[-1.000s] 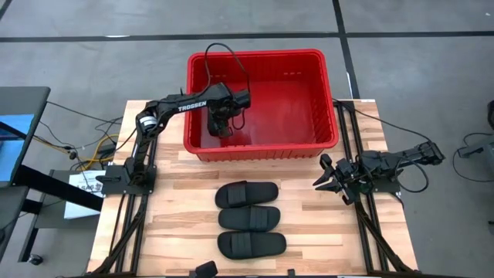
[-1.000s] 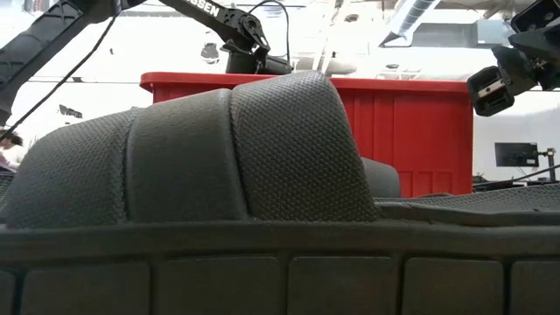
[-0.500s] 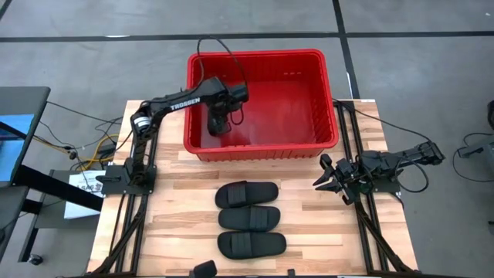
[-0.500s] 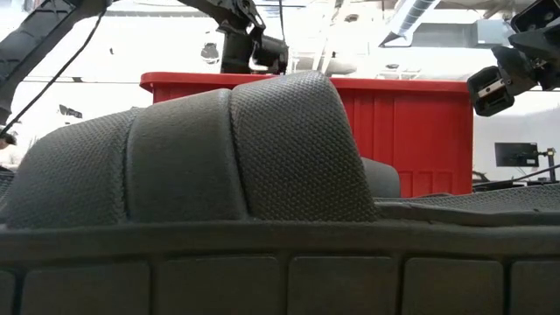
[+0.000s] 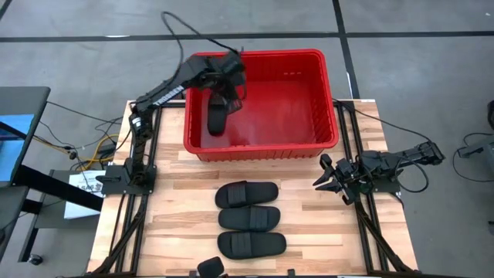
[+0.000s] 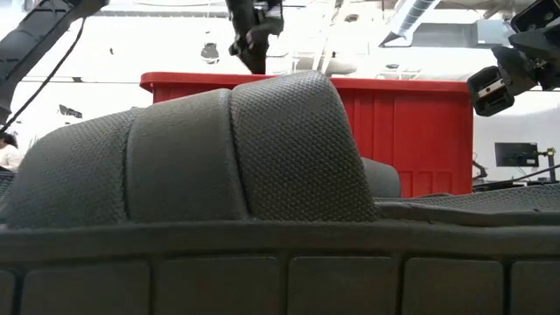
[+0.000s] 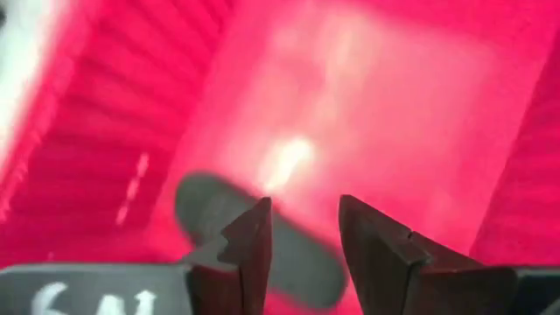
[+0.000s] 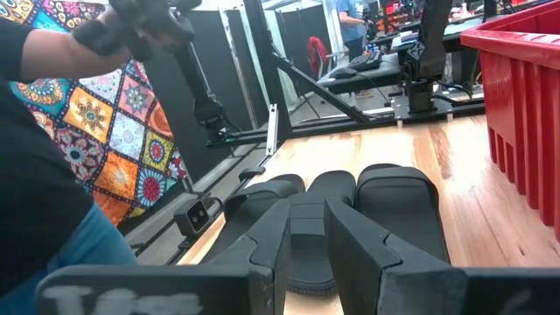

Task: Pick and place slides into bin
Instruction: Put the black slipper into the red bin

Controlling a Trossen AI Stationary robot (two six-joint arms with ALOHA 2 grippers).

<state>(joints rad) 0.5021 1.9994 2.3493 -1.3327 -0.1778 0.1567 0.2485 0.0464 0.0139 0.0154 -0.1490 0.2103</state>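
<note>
Three matte black slip-on slides (image 5: 247, 218) lay crosswise beside the big red plastic bin (image 5: 327, 100), nearer my idle, parted right gripper (image 5: 324, 179); left gripper (image 5: 228, 71) empty, fingers apart over the bin.

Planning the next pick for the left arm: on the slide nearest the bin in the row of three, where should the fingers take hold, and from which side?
Probably the wide strap of that slide, approached from straight above. It lies sole-down on the table, its length parallel to the bin wall, with the strap arched over the middle as the only raised part. The second slide sits close beside it, so a sideways approach looks cramped.
</note>
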